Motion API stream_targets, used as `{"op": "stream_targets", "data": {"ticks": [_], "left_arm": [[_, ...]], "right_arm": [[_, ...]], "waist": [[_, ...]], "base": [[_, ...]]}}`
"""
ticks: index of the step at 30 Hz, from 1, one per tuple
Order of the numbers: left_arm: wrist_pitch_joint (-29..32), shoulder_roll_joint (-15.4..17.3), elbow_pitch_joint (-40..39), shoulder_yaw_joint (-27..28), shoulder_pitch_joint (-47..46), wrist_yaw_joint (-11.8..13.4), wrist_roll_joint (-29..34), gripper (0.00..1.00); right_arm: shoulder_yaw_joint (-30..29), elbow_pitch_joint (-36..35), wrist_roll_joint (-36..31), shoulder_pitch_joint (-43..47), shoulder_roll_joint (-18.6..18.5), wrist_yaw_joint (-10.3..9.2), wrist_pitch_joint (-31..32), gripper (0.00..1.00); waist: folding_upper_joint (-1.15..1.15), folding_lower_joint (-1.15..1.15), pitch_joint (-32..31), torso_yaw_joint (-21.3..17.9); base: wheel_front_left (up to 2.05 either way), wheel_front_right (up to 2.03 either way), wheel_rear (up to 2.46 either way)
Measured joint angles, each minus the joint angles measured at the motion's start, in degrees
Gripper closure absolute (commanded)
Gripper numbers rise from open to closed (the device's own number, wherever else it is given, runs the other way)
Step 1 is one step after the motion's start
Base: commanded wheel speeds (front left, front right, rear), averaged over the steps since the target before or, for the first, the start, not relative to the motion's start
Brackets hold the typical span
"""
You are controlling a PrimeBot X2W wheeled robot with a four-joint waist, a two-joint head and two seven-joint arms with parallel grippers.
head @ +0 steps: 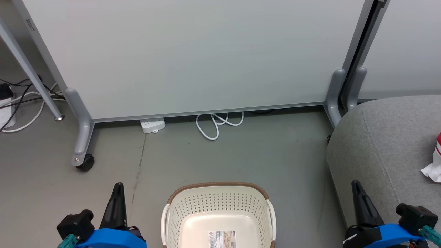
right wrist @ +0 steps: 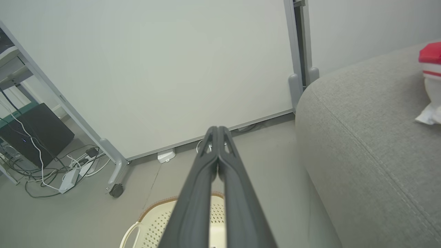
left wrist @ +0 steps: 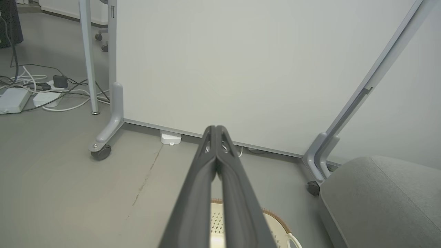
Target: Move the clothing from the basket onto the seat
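The cream perforated basket (head: 219,215) stands on the floor at the bottom centre, with only a paper label (head: 222,239) on its floor. Its rim also shows low in the left wrist view (left wrist: 275,220) and the right wrist view (right wrist: 155,213). The grey seat (head: 386,144) fills the right side. Red and white clothing (head: 434,162) lies on it at the right edge, seen too in the right wrist view (right wrist: 430,79). My left gripper (head: 118,187) is shut and empty left of the basket; its tips meet (left wrist: 215,128). My right gripper (head: 355,184) is shut and empty over the seat's front edge, tips together (right wrist: 216,129).
A pale grey partition panel (head: 193,55) on wheeled feet (head: 84,162) stands behind the basket. A white power strip (head: 152,124) and looped white cable (head: 217,124) lie at its base. More cables (head: 20,103) and a table leg (head: 34,79) are at the far left.
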Motion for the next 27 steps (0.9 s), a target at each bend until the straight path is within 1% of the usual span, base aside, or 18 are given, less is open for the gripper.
{"op": "stream_targets", "data": {"ticks": [14, 27], "left_arm": [[3.25, -0.01, -0.42, 1.46, -0.87, -0.12, -13.76, 1.0], [5.92, -0.01, -0.74, 2.82, -1.66, -0.41, -24.74, 1.0]], "right_arm": [[-0.63, -0.69, 13.67, -0.31, 0.0, -0.01, 3.27, 1.0], [-1.23, -1.04, 24.63, -1.18, 0.0, -0.01, 5.94, 1.0]], "waist": [[0.0, 0.0, 0.12, -0.52], [0.0, 0.0, 0.22, -0.99]], "base": [[0.0, 0.0, 0.0], [0.0, 0.0, 0.0]]}}
